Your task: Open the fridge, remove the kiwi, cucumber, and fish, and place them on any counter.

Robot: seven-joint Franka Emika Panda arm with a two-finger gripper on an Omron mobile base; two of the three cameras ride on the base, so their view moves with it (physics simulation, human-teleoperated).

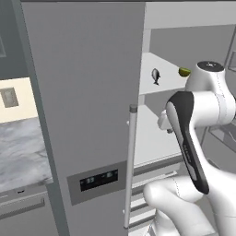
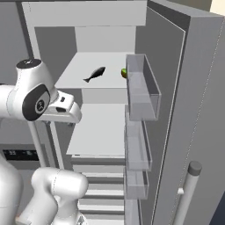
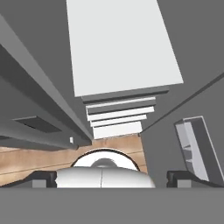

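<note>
The fridge (image 2: 176, 110) stands open, with the fish (image 2: 94, 74) on its upper shelf beside a green fruit (image 2: 124, 72) (partly hidden). The gripper (image 3: 112, 177) points down in front of the fridge, fingers spread wide, holding nothing.

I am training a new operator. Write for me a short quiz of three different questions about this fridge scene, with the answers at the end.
1. True or false: the right door of the fridge is open.
2. Which item lies on the same white shelf as the fish? A) a small green item at the shelf's right edge B) a bottle C) a plate
3. Fill in: the gripper jaws stand ____.

Key: 1 true. 2 A, the green item; it is too small to tell whether it is the kiwi or the cucumber. 3 open, holding nothing.
</note>
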